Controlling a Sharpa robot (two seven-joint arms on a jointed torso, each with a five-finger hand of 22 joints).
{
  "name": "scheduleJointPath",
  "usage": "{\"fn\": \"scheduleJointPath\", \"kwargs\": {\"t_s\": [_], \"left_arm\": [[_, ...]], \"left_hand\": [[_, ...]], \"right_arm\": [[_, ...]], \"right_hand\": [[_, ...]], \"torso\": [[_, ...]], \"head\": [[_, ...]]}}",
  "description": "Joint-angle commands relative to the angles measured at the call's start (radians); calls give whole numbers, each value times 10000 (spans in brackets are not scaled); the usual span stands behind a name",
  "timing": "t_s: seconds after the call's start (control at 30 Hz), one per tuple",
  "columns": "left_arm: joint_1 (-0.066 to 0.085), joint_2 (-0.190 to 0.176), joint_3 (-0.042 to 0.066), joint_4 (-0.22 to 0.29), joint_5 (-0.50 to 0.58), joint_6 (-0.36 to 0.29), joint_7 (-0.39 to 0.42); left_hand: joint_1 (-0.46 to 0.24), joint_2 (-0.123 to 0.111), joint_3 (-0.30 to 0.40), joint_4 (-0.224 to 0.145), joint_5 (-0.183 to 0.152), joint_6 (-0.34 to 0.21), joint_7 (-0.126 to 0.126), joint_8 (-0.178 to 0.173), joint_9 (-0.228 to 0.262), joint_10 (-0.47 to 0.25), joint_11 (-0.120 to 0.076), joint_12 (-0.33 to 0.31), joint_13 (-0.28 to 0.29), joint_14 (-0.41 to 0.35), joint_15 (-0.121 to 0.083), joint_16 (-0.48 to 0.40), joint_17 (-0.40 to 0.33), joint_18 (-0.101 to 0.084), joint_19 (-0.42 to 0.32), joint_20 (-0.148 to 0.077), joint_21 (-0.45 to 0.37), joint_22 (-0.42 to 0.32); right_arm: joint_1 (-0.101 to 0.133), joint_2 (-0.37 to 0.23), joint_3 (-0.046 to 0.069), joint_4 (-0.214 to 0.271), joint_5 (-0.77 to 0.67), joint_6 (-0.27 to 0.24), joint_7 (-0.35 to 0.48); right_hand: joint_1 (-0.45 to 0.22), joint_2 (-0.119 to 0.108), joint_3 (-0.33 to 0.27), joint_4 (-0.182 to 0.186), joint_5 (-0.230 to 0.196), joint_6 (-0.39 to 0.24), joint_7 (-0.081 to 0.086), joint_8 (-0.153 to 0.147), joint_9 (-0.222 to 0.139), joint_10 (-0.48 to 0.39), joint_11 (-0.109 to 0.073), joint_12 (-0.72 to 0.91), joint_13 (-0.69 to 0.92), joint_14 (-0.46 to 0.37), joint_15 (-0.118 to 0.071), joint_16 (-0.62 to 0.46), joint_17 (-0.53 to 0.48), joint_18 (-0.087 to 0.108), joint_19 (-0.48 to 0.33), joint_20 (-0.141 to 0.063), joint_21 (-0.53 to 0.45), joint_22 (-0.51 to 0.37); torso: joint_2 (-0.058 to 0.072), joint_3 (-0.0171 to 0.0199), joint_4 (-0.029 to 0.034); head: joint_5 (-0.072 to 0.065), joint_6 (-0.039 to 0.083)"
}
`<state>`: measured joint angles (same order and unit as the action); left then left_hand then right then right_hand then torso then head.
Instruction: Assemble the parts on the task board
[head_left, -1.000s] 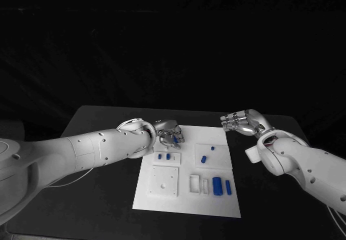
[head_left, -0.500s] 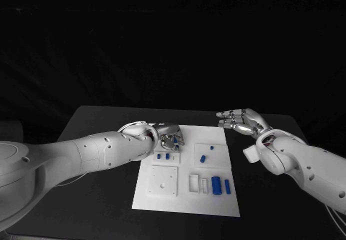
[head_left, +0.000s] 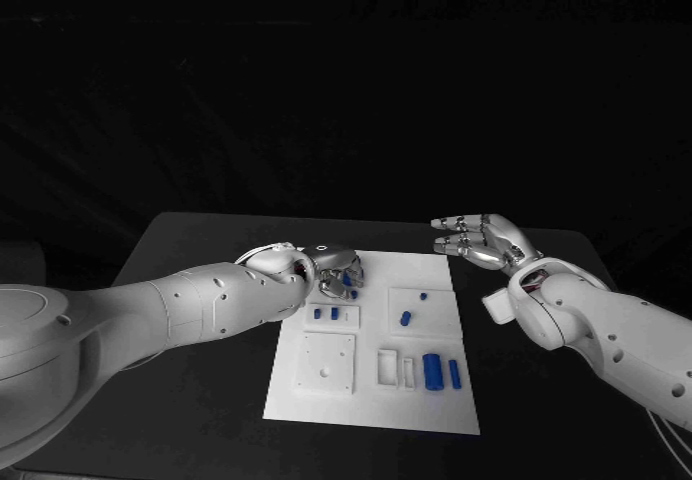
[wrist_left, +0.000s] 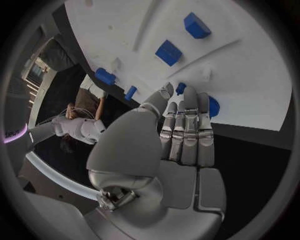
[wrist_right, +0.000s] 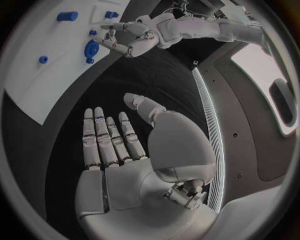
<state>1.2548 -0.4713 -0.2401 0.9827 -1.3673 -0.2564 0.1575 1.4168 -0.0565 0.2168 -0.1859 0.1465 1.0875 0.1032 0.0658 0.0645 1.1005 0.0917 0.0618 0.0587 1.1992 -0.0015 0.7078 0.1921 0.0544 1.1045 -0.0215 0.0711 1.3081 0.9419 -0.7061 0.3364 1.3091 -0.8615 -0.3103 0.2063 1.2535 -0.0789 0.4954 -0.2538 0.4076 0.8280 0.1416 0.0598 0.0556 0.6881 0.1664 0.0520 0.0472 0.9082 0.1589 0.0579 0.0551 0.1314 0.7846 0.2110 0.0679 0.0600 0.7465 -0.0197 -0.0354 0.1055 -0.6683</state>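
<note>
- Nearest me on the task board (head_left: 368, 405), along its right side, two blue upright-looking parts: a thick blue cylinder (head_left: 433, 368) and, just right of it, a thinner blue bar (head_left: 456, 374). Left of them sit two white slots (head_left: 391, 366).
- To the left on the board, a raised white square plate (head_left: 327, 362) with a small hole in it.
- A step farther, two small blue pegs (head_left: 326, 313) stand side by side near the board's left edge.
- To their right, on a raised white panel, a slanted blue piece (head_left: 408, 319) and a tiny blue stud (head_left: 424, 296) beyond it.
- Now my left robot hand (head_left: 339, 273) over the far-left part of the board: fingers curled down around a blue part (head_left: 351, 287), and from the wrist view (wrist_left: 181, 135) a round blue piece (wrist_left: 213, 106) shows right at my fingertips. I wouldn't call that a grip yet, thumb and fingers still apart.
- My right robot hand (head_left: 476, 240) hovers off the board's far-right corner, above the black desk (head_left: 188, 240), fingers stretched out flat and apart, holding nothing; the wrist view (wrist_right: 119, 150) confirms the bare palm.
</note>
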Motion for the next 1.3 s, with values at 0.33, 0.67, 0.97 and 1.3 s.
{"fn": "scheduleJointPath", "kwargs": {"t_s": [0.33,0.67,0.97,1.3], "left_arm": [[-101,198,6,-214,-228,66,-115],[-294,321,6,-451,-251,-16,-388],[-405,401,7,-636,-274,-33,-394],[-432,449,7,-671,-201,74,-401]], "left_hand": [[-83,123,172,31,12,49,-2,-38,-8,407,-93,-36,-12,150,-125,923,438,42,327,-115,237,250],[-171,112,405,20,32,221,75,-35,-5,710,-109,-31,-8,28,-122,1610,573,103,277,-126,739,247],[-141,127,511,1,48,264,90,-37,-6,762,-114,-31,-8,3,-121,1709,494,136,43,-119,1238,239],[-447,91,476,208,30,292,5,-36,-5,771,-163,-27,-6,16,-134,1807,507,85,101,-102,1141,115]], "right_arm": [[-5,51,5,68,-437,-134,247],[-5,58,5,66,-449,52,223],[-6,49,5,81,-450,97,204],[-6,54,5,81,-450,134,184]], "right_hand": [[38,-17,38,-8,88,54,162,-50,-9,239,148,-50,-2,135,115,-20,11,-133,-26,-163,-18,4],[15,13,77,-10,84,243,231,-44,-3,382,229,-45,2,215,167,-16,13,-233,-119,-213,-27,0],[-13,36,97,-36,85,253,249,-44,-2,446,260,-41,5,287,181,-13,15,-233,309,-255,38,28],[-27,60,133,-62,83,341,274,-40,1,629,280,-34,12,331,203,-13,16,-266,158,-251,-17,14]], "torso": [[-5,1,13],[-21,6,19],[-21,-2,21],[-21,-7,22]], "head": [[-43,-57],[-44,-55],[-71,-60],[-69,-71]]}}
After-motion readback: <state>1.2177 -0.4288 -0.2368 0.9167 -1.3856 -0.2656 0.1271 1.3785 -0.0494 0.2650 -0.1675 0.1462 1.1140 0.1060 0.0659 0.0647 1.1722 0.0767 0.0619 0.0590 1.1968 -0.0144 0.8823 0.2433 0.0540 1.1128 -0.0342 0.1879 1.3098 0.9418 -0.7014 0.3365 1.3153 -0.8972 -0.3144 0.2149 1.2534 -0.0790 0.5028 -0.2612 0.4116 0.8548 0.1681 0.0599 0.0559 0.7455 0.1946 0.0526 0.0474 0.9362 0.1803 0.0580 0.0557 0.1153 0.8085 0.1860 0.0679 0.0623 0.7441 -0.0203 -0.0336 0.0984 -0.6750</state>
